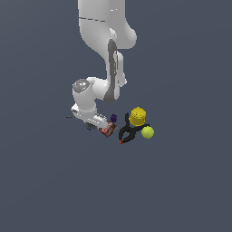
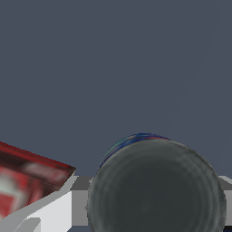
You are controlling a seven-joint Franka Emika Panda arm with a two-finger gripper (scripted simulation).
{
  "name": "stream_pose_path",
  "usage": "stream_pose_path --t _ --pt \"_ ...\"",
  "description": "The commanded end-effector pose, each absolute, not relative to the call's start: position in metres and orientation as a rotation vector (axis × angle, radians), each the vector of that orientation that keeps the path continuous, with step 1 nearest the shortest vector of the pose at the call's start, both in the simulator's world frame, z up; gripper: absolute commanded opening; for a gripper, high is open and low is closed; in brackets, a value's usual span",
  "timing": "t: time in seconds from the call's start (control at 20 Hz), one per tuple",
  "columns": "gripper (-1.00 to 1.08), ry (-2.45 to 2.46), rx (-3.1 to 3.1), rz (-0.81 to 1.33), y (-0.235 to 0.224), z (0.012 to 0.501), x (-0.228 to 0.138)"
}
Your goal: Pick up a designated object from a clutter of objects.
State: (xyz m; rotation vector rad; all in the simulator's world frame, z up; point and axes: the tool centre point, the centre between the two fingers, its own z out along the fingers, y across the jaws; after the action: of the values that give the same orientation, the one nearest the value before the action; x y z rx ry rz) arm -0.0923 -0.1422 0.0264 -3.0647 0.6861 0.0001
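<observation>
The designated object, a squat round can [image 2: 156, 190] with a dark grey top and a blue side band, fills the wrist view between my two fingers. One light grey finger [image 2: 79, 201] touches one side and the other finger [image 2: 228, 181] touches the opposite side. My gripper [image 2: 154, 204] is shut on the can. In the exterior view my gripper [image 1: 94, 123] is down at the surface at the clutter's left end, and the hand partly hides the can there.
A red-brown packet [image 1: 108, 130] [image 2: 27, 186] lies right beside the hand. Toward the exterior view's right are a tiny purple item [image 1: 113, 118], a black clamp with orange tips [image 1: 128, 133], a yellow cylinder [image 1: 137, 116] and a yellow-green ball [image 1: 147, 132].
</observation>
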Motion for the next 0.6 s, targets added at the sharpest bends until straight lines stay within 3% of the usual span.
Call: stream_pose_path --t 0.0,0.55 --pt "-1.00 0.685 -3.065 -0.002 -0.135 0.035 -0.093" --pt "-1.00 0.686 -3.064 -0.001 -0.080 0.095 -0.099"
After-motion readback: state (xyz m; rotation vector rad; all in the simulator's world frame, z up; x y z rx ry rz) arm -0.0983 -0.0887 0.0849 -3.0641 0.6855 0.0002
